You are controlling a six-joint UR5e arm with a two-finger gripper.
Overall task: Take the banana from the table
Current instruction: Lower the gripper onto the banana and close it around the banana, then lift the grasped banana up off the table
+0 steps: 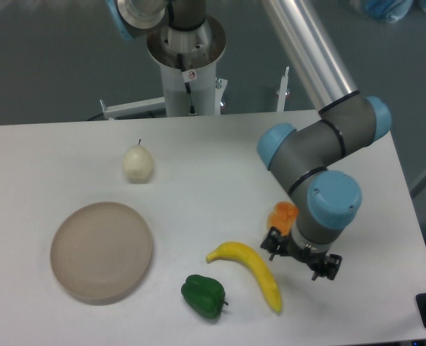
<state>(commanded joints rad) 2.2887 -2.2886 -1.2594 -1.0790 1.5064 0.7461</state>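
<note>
The banana is long, curved and bright yellow. It lies on the white table at the front, right of centre, running from upper left to lower right. My gripper hangs just to the right of the banana, about a hand's width above the tabletop. It is seen from above under the wrist, and both its fingers show. It holds nothing that I can see. It is open.
A green pepper sits left of the banana's lower end. An orange fruit is partly hidden behind the wrist. A pale pear stands at the back left. A round tan plate lies front left. The table's right edge is near the arm.
</note>
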